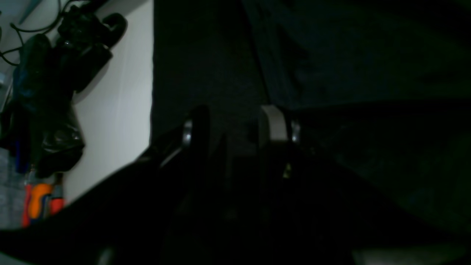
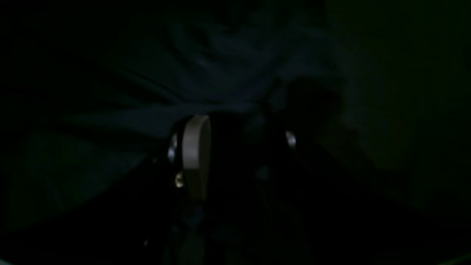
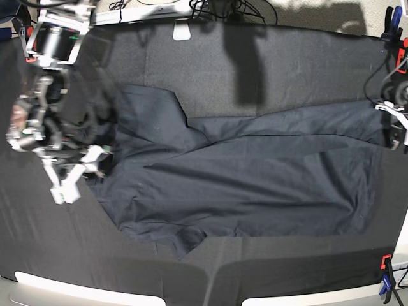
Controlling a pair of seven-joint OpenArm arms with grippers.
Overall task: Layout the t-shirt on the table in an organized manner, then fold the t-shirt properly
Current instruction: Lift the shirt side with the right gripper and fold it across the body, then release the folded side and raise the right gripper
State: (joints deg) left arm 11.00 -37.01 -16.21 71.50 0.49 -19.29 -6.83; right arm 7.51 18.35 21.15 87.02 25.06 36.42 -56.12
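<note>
One dark t-shirt (image 3: 255,172) lies spread across the middle of the table (image 3: 287,70), both grippers open beside it.

The shirt reaches from the table's left side almost to its right edge, creased, one sleeve up toward the far left. The table wears a matte black, wrinkled cloth; a pale rim shows along the near edge. Three orange-and-blue clamps (image 3: 385,284) are in view, one at the near right corner, one at the far right corner and one at the far left corner. No writing can be read. The right gripper (image 3: 76,169) hangs at the shirt's left edge, jaws apart, holding nothing. The left gripper (image 1: 237,121) sits at the right edge, jaws apart over bare cloth just beside the shirt's hem.
</note>
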